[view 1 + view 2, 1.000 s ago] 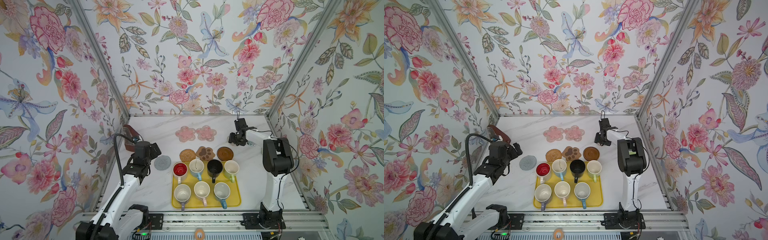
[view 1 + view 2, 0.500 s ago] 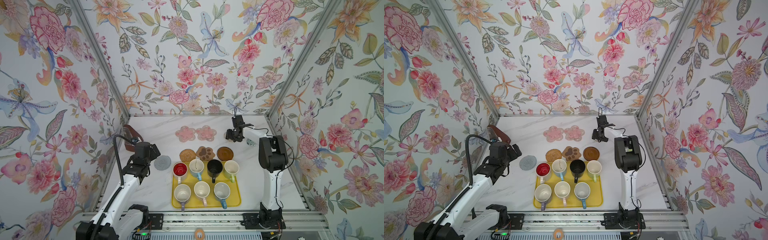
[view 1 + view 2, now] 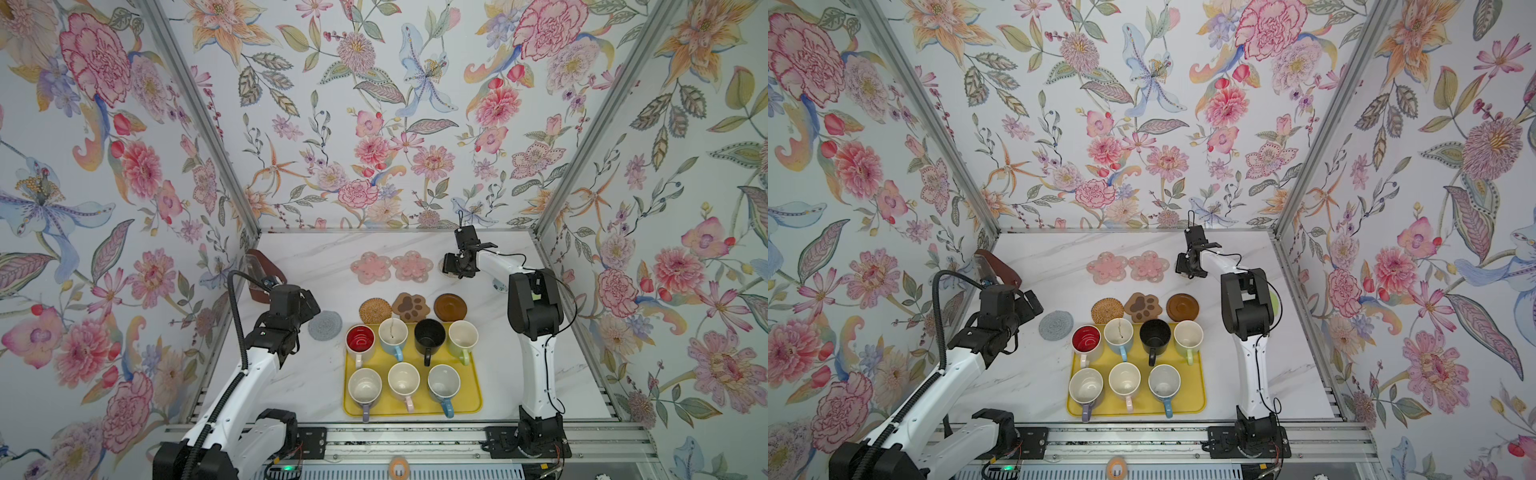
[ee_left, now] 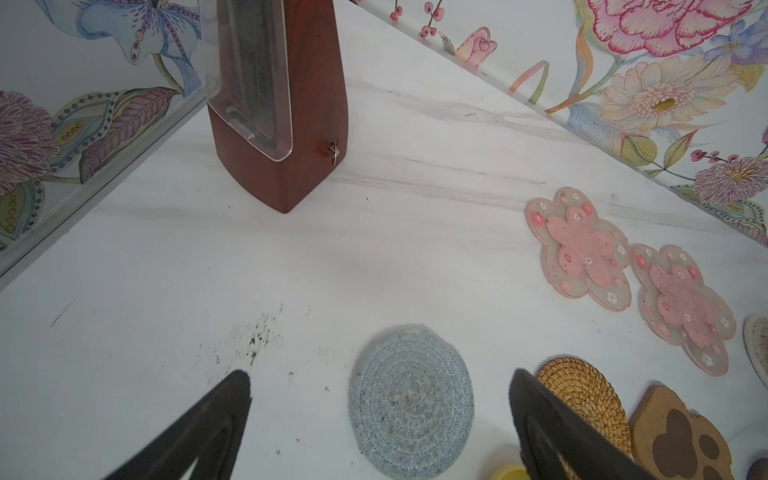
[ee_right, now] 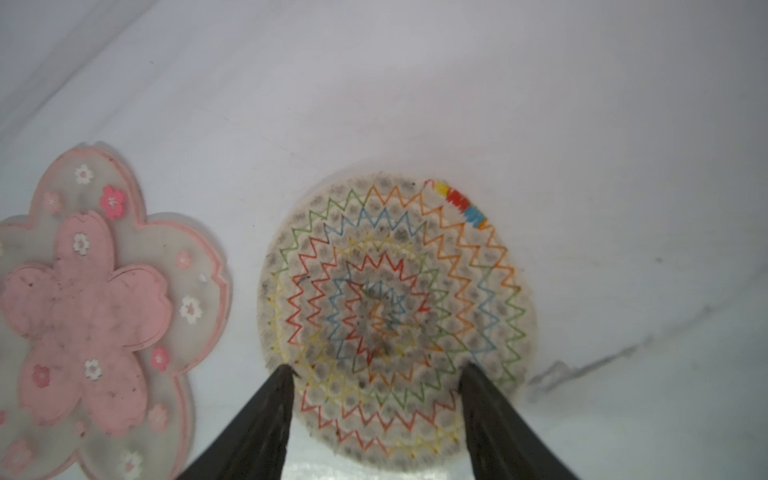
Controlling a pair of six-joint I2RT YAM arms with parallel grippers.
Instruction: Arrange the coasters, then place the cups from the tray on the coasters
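Hovering over the pale woven coaster (image 5: 395, 291) beside the pink flower coasters (image 3: 371, 267), the right gripper (image 5: 376, 370) stands spread and empty; the left gripper (image 4: 380, 376) gapes wide. The arranging looks nearly done, but all seven cups (image 3: 430, 334) sit on the tray (image 3: 471, 395).

Left pincer (image 4: 380, 374) wide apart, low; right pincer (image 5: 376, 368) half-spread, downward, on a far-outstretched arm.

Floral walls (image 3: 374, 124), white marble tabletop (image 3: 316, 257).
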